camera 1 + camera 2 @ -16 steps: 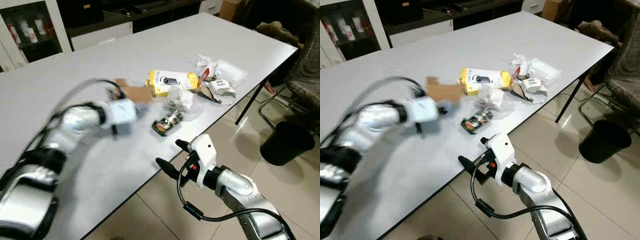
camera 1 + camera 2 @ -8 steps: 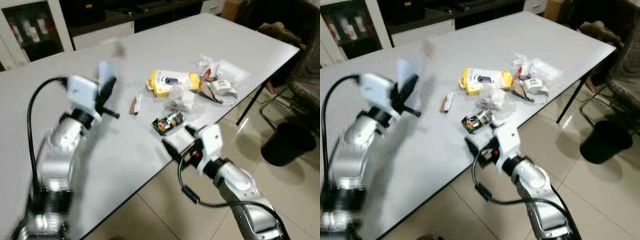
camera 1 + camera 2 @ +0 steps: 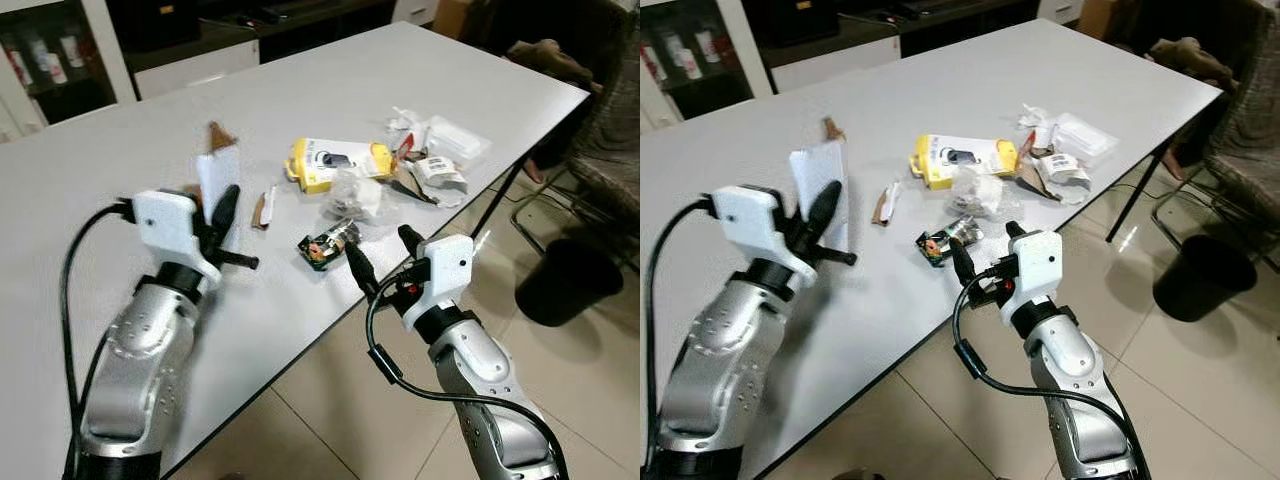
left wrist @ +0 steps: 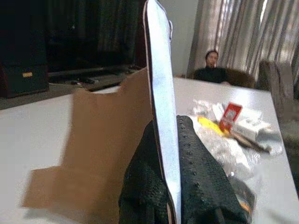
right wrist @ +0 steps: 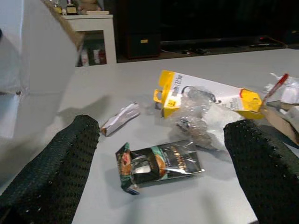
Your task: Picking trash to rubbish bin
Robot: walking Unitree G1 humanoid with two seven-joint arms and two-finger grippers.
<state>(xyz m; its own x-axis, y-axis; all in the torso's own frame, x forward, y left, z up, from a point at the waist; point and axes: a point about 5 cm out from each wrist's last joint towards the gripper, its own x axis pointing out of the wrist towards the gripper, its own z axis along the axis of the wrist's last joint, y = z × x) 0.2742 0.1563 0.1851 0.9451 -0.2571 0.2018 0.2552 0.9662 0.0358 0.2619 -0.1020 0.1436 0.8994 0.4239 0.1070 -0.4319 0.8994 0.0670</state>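
Right gripper (image 3: 383, 254) spread before dark wrapper (image 3: 322, 244); bin (image 3: 567, 283) beyond.

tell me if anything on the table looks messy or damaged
Yes: crumpled wrappers and packaging litter the table near its right edge: a yellow box, clear plastic, a flattened dark snack wrapper. The left claw holds up a torn cardboard piece; the right claw is open.

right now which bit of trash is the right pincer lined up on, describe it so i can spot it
On the white table, find the litter heap near its front edge, by the yellow box. Nearest the edge, between the open fingers of the right pincer, lies a small dark snack wrapper. It is the one dark, glossy piece, with an orange picture; its neighbours are clear plastic or white.
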